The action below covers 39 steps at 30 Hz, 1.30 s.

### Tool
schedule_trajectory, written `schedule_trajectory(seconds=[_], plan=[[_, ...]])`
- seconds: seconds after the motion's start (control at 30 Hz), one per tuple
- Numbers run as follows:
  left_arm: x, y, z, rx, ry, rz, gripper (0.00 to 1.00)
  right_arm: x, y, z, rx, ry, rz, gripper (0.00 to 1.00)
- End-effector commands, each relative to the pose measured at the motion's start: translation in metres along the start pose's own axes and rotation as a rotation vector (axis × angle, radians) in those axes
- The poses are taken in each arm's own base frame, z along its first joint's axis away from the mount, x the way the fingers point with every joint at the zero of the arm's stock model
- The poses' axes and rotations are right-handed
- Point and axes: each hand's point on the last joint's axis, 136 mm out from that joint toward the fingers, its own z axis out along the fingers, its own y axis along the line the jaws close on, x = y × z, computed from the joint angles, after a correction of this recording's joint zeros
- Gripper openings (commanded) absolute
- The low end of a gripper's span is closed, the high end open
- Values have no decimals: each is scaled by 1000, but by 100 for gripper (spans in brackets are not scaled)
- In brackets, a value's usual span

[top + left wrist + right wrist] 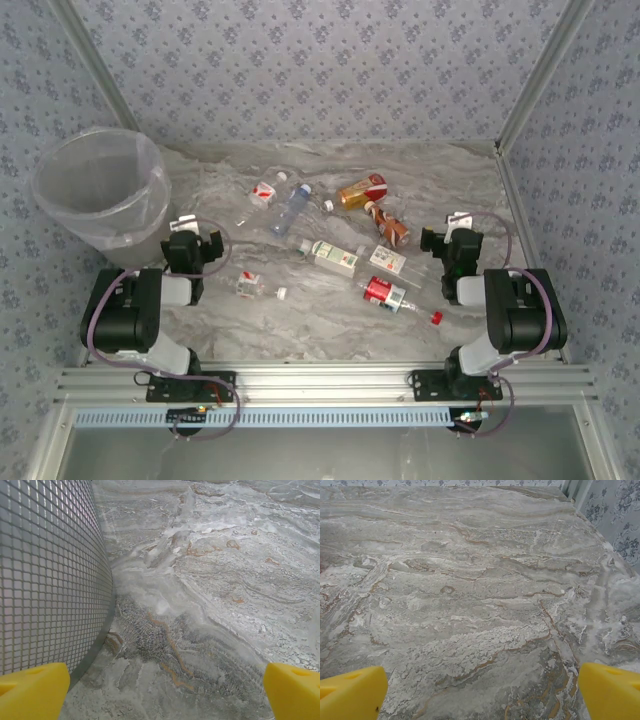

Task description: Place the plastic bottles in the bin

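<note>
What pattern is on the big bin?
A fine grid of little squares covers the whitish bin, clearest in the left wrist view.

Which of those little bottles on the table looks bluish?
The slim bluish bottle toward the back, between the red-and-white-labelled bottle and the amber-filled bottle; no other has that blue tint.

The table [300,335] has a grey marble pattern with brown veins. Walls [330,70] with a blue flower print stand behind and beside the table. Metal posts [537,72] rise at its far corners; a metal rail [330,382] runs along its near edge.
</note>
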Motion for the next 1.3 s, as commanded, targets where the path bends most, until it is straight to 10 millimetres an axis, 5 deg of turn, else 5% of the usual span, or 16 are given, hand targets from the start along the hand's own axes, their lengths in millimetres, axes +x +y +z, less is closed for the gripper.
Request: schedule_trajectory(seconds=[0.0,1.03,1.27], plan=[[-28,4,0,-22,-95,-10,99,-10,-2,0,18,-26,14,100],[-30,-5,0,24,-85,16,99,-11,-4,-1,30,-32,18,100],[-52,-8,-10,24,-51,40,100,-27,-10,-13,52,-46,27,100]])
